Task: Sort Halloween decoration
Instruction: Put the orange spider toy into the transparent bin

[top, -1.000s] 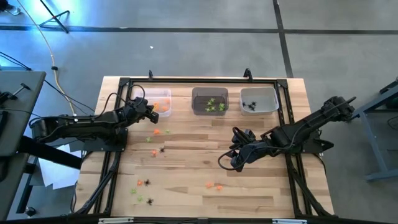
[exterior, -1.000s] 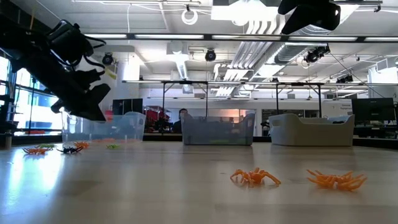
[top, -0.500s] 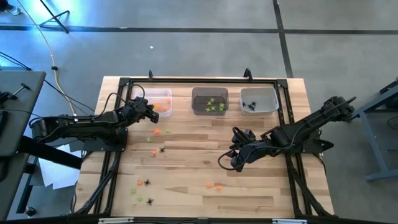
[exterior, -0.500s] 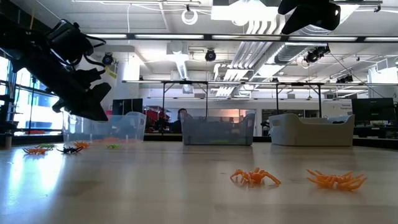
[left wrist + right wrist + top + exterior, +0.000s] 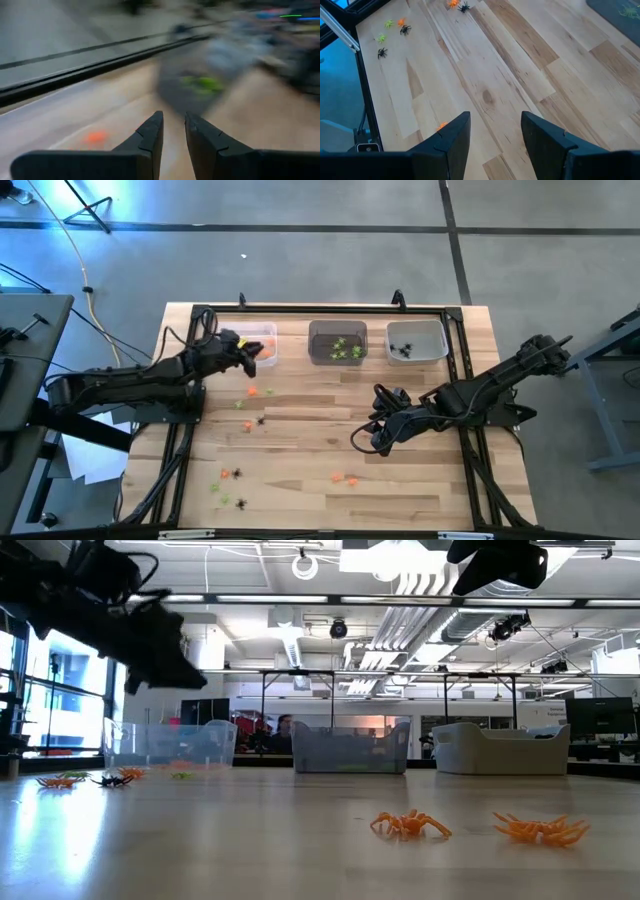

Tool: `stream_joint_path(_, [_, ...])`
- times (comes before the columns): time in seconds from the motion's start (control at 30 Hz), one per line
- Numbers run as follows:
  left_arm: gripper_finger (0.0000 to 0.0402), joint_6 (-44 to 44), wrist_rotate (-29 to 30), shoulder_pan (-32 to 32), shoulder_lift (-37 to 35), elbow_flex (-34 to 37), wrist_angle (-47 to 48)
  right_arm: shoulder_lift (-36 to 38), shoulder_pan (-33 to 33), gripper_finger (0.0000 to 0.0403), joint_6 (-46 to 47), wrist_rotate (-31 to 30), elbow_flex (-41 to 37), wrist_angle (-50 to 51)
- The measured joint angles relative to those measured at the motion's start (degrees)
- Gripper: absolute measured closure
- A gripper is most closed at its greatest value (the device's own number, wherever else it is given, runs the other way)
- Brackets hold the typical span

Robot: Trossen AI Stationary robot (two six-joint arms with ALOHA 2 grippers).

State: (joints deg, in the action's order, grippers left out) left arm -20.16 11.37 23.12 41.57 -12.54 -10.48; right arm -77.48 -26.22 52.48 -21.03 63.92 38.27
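The tiny trinkets lie scattered on the wooden table. Orange ones [image 5: 252, 392], two green ones [image 5: 238, 405] and a black spider [image 5: 261, 420] lie below the left bin. Several more [image 5: 228, 485] sit near the left front corner, and two orange ones [image 5: 345, 478] [image 5: 410, 825] lie at the centre front. My left gripper [image 5: 247, 357] [image 5: 165, 650] hangs above the near edge of the left bin [image 5: 256, 338]. Its fingers [image 5: 174, 131] are open by a narrow gap, with nothing seen between them. My right gripper [image 5: 364, 442] [image 5: 492, 127] is open and hovers over bare table.
Three bins stand in a row at the far edge. The left clear one holds orange pieces, the grey middle one [image 5: 337, 342] green pieces, and the white right one [image 5: 416, 340] black spiders. A black frame rail [image 5: 320, 310] runs behind them. Bare wood lies at the table's middle.
My left gripper has risen and moved to the right, staying by the left bin's near edge, swinging quickly enough to blur its wrist view. The right arm and the trinkets have kept still.
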Motion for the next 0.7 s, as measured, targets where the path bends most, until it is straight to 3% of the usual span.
stream_joint_path(0.13, [0.0336, 2.72, -7.7, -5.09, -1.09, -2.28, -3.19, -0.02, 0.0, 0.0231, -0.01, 0.02, 0.0, 0.02])
stream_joint_path(0.33, [0.0332, 2.88, -7.87, -17.78, 3.41, -5.63, -4.32, -0.02, -0.01, 0.0231, 0.0, 0.01, 0.0, 0.02])
stream_joint_path(0.53, [0.0332, 5.12, -2.72, -32.05, 18.28, -10.33, -14.12, -0.02, 0.0, 0.0231, -0.01, 0.0, 0.0, 0.02])
stream_joint_path(0.7, [0.0332, 10.23, 0.2, -39.5, 34.29, -18.04, -16.52, -0.02, -0.01, 0.0231, 0.01, 0.01, 0.0, 0.02])
